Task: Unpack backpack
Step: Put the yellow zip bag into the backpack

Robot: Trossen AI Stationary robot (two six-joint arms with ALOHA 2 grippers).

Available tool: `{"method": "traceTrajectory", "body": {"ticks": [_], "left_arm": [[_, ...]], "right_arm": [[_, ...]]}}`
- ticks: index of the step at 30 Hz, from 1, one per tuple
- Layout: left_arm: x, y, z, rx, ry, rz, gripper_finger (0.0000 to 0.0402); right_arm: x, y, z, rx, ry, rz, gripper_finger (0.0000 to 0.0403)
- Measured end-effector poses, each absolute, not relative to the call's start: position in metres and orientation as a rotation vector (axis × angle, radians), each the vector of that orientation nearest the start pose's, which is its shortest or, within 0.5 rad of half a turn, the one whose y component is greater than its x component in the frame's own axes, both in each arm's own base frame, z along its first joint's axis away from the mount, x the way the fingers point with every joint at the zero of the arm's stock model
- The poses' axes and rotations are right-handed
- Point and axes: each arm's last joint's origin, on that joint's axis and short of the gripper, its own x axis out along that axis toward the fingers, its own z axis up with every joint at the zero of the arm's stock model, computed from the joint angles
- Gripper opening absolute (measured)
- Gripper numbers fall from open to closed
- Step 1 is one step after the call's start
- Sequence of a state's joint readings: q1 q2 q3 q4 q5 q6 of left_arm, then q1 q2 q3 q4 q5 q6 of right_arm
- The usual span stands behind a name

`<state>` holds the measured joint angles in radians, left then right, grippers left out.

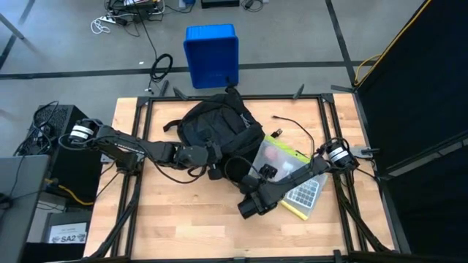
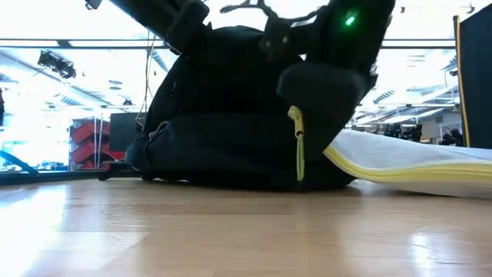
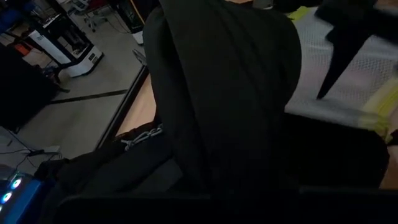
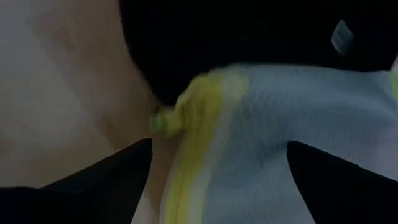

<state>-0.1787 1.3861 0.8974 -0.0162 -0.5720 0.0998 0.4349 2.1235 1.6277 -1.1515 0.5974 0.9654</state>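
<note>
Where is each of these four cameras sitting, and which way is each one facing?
High: overhead, straight down on the table; both arms.
Low: at tabletop height, level into the backpack; arms entering from above.
Left wrist: on the left arm, pressed to the backpack's fabric; own fingers not distinguishable.
Right wrist: on the right arm, facing the mesh pouch; the open right end effector frames it.
Shared: high and low both show the backpack and pouch.

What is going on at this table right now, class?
Two robot arms are unpacking a black backpack on a wooden table. The left gripper is shut at the bag's near edge, apparently pinching its fabric. A mesh pouch with yellow trim already lies mostly outside the bag, on the right. The right gripper hangs open over that pouch, gripping nothing. A blue bin stands on the floor beyond.
</note>
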Motion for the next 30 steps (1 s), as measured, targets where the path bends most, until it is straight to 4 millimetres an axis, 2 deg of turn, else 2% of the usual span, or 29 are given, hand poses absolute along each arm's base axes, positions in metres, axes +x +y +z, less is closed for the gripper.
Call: {"method": "traceTrajectory", "body": {"ticks": [6,10,13,18,20,24,30], "left_arm": [[0.294,-0.037,0.256,0.285,0.497,0.363,0.0000],[0.294,-0.037,0.256,0.286,0.500,0.363,0.0000],[0.294,-0.037,0.256,0.286,0.501,0.363,0.0000],[0.294,-0.037,0.256,0.284,0.498,0.363,0.0000],[0.295,-0.037,0.256,0.282,0.495,0.364,0.0000],[0.295,-0.037,0.256,0.282,0.495,0.362,0.0000],[0.294,-0.037,0.256,0.286,0.501,0.362,0.0000]], "right_arm": [[0.369,0.138,0.158,0.005,1.164,-0.756,0.0345],[0.362,0.129,0.157,-0.026,1.225,-0.816,0.0305],[0.359,0.127,0.157,-0.049,1.262,-0.831,0.0232],[0.353,0.127,0.159,-0.080,1.330,-0.831,0.0057],[0.351,0.128,0.162,-0.102,1.352,-0.823,0.0017],[0.351,0.132,0.180,-0.142,1.355,-0.838,0.0005],[0.354,0.141,0.223,-0.223,1.273,-0.874,0.0001]]}}
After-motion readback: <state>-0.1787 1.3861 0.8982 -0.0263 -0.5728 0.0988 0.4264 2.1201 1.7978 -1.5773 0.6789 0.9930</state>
